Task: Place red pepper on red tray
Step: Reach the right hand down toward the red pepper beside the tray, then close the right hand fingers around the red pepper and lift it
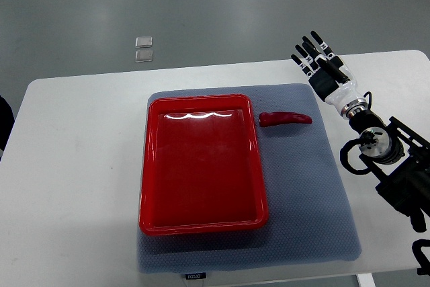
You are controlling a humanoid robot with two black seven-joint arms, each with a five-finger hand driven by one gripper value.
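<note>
1. We see a white table (80,166) from steeply above, with a grey mat (309,193) laid across its middle.
2. On the mat's left and centre part lies the red tray (201,223), a rectangle with raised rim and rounded corners; we note nothing inside it, only glare along its far inner edge.
3. The red pepper (285,119) lies flat on the mat just beside the tray's far right corner, outside the rim. Its thicker end points toward the tray and its tapered tip points toward the picture's right. A narrow strip of mat shows between pepper and tray.
4. The right hand (321,63) enters on an arm from the right edge. We find it over the table's far right part, beyond the mat's far right corner. Its dark fingers (314,42) are spread and extended away from the robot, and they hold nothing.
5. The hand stands apart from the pepper, which lies nearer the robot and to the hand's left.
6. Beyond the table, on the grey floor (235,5), we mark two small pale squares (144,48) set one behind the other.
</note>
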